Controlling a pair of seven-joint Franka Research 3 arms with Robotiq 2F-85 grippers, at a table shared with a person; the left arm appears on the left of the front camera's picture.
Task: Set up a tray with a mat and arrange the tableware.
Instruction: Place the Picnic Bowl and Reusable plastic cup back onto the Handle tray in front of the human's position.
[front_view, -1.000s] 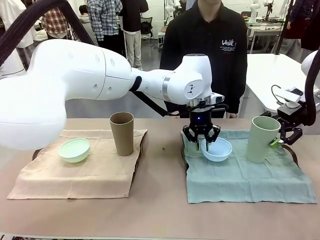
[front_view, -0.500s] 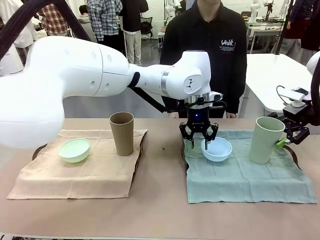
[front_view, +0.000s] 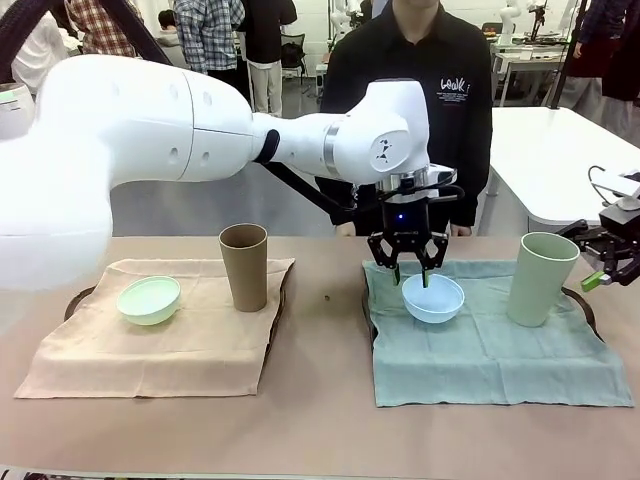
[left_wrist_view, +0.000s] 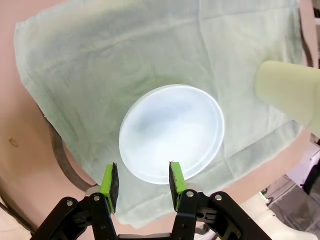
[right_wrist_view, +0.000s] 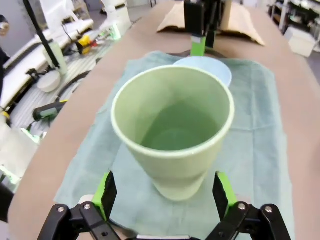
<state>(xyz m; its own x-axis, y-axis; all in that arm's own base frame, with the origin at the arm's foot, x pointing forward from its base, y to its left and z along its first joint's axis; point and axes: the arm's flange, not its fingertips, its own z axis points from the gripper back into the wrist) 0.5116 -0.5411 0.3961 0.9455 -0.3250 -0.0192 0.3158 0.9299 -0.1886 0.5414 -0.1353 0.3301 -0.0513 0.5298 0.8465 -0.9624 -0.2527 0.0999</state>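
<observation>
In the front view, the left gripper (front_view: 410, 272) has lifted off the blue bowl (front_view: 433, 298), which it gripped by the near rim a second ago; its jaws now hang partly apart above that rim, empty. The right gripper (front_view: 612, 268) has backed away from the green cup (front_view: 541, 278) and stands wide, clear of it. Both pieces look placed on the green mat (front_view: 490, 355), so this half of the task seems done. In the left wrist view, the bowl sits flat, mouth up, its rim just beyond the fingertips (left_wrist_view: 108, 176). In the right wrist view, the cup stands upright on the mat, long axis vertical, mouth up, between the wide-spread fingers (right_wrist_view: 220, 191) without touching them.
</observation>
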